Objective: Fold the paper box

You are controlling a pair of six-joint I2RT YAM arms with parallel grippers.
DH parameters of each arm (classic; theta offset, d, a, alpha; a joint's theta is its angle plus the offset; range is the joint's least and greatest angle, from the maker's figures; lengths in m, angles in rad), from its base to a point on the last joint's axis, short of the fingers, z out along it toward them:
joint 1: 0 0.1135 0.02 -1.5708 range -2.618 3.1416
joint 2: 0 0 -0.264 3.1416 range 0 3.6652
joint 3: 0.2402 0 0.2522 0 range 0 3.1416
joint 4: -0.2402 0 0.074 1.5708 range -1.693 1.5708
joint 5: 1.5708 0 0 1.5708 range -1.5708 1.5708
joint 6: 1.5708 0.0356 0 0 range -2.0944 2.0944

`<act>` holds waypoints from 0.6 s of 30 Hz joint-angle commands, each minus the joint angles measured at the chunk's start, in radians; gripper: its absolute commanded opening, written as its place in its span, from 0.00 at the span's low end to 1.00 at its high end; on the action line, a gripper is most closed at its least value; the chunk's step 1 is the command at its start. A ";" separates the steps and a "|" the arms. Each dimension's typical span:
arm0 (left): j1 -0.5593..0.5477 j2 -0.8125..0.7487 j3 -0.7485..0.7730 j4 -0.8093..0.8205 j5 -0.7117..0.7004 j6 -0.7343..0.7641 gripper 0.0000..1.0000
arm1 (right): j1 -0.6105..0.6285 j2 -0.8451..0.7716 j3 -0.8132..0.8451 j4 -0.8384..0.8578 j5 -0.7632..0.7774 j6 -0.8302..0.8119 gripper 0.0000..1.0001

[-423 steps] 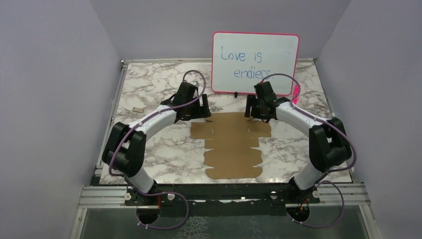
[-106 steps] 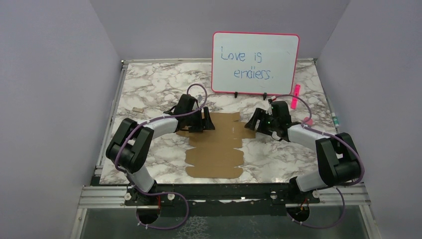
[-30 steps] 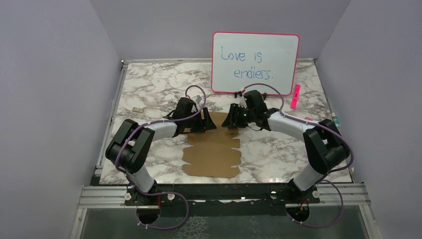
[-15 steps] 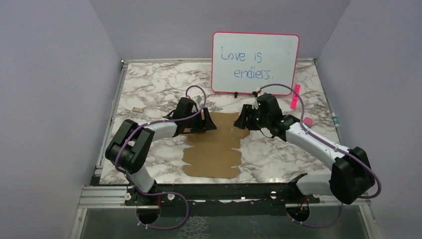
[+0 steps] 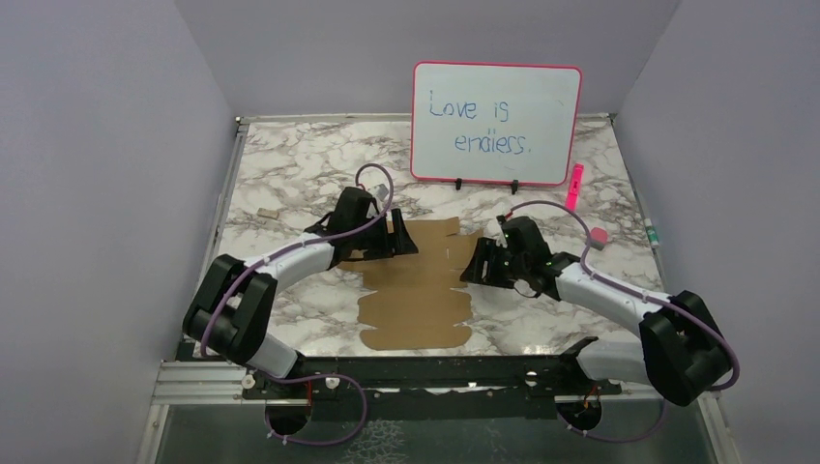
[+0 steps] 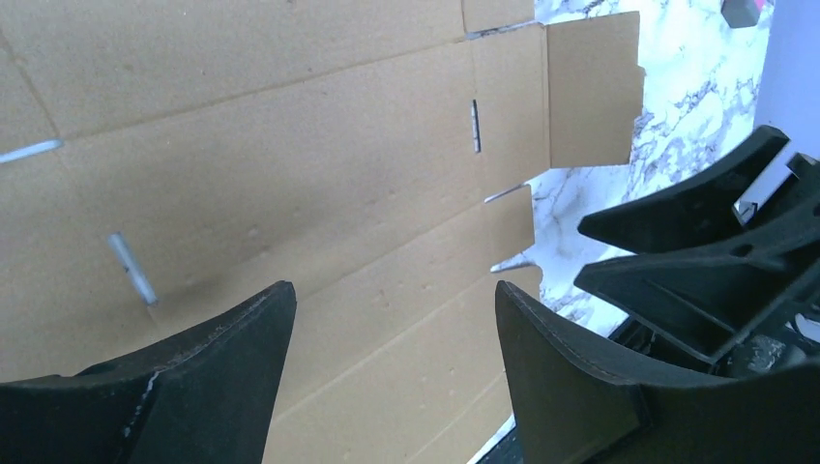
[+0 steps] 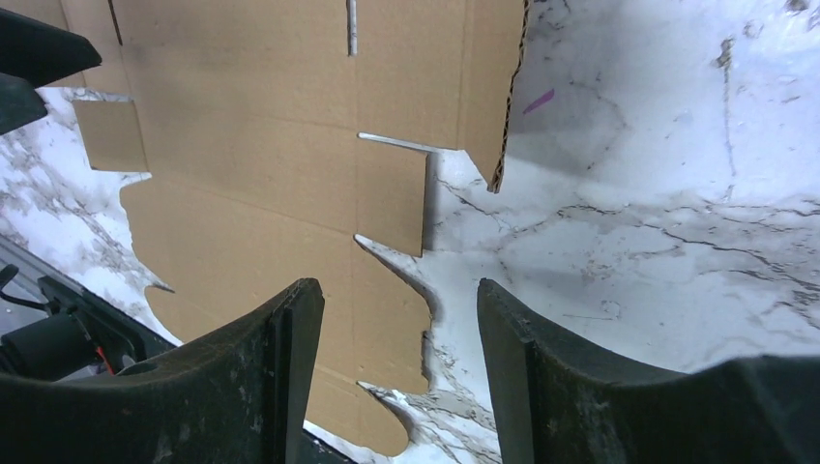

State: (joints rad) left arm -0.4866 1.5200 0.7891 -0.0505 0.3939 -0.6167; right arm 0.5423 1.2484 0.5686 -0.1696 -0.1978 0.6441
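Note:
The paper box (image 5: 416,295) is a flat brown die-cut sheet with flaps and slits, lying on the marble table between the two arms. My left gripper (image 5: 391,238) hovers at the sheet's far left corner. In the left wrist view it (image 6: 392,290) stands open over the cardboard (image 6: 290,145) with nothing between its fingers. My right gripper (image 5: 477,267) is at the sheet's right edge. In the right wrist view it (image 7: 396,285) is open, straddling the notched edge of the sheet (image 7: 251,145) and bare table, gripping nothing.
A whiteboard (image 5: 496,123) with writing stands at the back. A pink marker (image 5: 575,184) and a small pink block (image 5: 597,235) lie at the right, a tiny cardboard scrap (image 5: 263,213) at the left. Grey walls close in both sides.
The right gripper has left the sheet's far edge, moved nearer along its right side and closed slightly. The left arm's elbow has dropped toward the front; its gripper has moved a little nearer.

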 commanded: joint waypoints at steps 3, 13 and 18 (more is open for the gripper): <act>-0.005 -0.089 -0.094 -0.019 0.011 -0.004 0.77 | 0.006 0.026 -0.054 0.174 -0.059 0.063 0.65; -0.019 -0.109 -0.179 0.021 0.025 -0.026 0.77 | 0.006 0.095 -0.097 0.299 -0.090 0.097 0.65; -0.025 -0.101 -0.190 0.035 0.025 -0.031 0.77 | 0.005 0.127 -0.104 0.342 -0.109 0.106 0.65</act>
State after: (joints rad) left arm -0.5014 1.4265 0.6147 -0.0410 0.3996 -0.6361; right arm 0.5423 1.3483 0.4812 0.0959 -0.2707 0.7338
